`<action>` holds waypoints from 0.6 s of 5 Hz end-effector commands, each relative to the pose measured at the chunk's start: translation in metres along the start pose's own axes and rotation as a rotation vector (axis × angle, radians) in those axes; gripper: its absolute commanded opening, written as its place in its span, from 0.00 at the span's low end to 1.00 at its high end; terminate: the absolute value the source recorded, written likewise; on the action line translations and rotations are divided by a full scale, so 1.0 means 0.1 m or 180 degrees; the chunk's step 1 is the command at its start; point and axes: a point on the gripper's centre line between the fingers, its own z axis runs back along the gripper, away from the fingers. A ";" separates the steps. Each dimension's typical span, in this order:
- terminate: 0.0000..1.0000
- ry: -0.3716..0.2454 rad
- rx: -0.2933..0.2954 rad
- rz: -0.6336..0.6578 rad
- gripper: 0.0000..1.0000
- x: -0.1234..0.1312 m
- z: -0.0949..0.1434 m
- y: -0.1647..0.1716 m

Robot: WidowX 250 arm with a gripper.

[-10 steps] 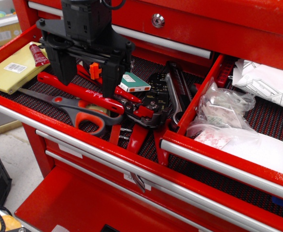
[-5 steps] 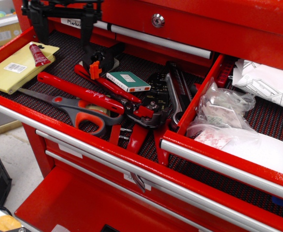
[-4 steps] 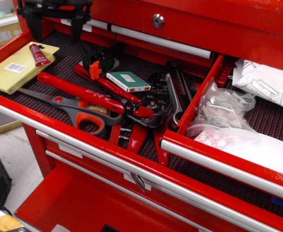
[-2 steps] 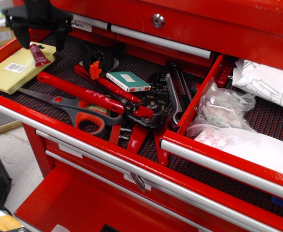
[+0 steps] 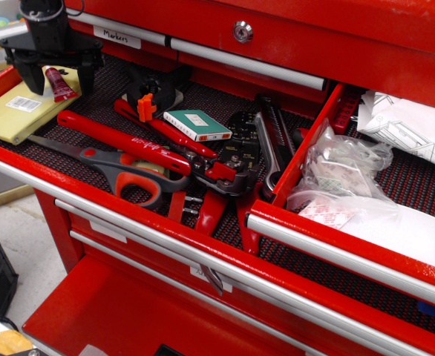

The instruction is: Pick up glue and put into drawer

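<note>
The glue (image 5: 59, 84), a small dark-red tube, lies on a yellow pad (image 5: 11, 113) at the far left of the tool drawer. My black gripper (image 5: 57, 78) hangs over it, open, with one finger on each side of the tube; whether the fingers touch it I cannot tell. The drawer (image 5: 335, 254) with the silver pull rail and black mesh liner stands open at the right and holds clear and white plastic bags (image 5: 345, 165).
The left drawer holds red-handled pliers (image 5: 128, 141), grey-and-orange scissors (image 5: 128, 175), an orange clip (image 5: 145, 108), a small green-and-white box (image 5: 197, 124), a crimping tool (image 5: 240, 152) and a wrench (image 5: 268, 148). A red divider wall (image 5: 306, 152) separates the two drawers.
My gripper has moved from the middle of the tool drawer up and to the far left, then come down over the glue tube with its fingers apart.
</note>
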 end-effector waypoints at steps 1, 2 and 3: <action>0.00 -0.0002 0.0069 -0.0260 0.00 -0.06 0.23 0.01; 0.00 0.0010 0.0212 -0.0336 0.00 -0.13 0.52 -0.07; 0.00 -0.0104 0.0351 -0.0473 0.00 -0.29 0.90 -0.25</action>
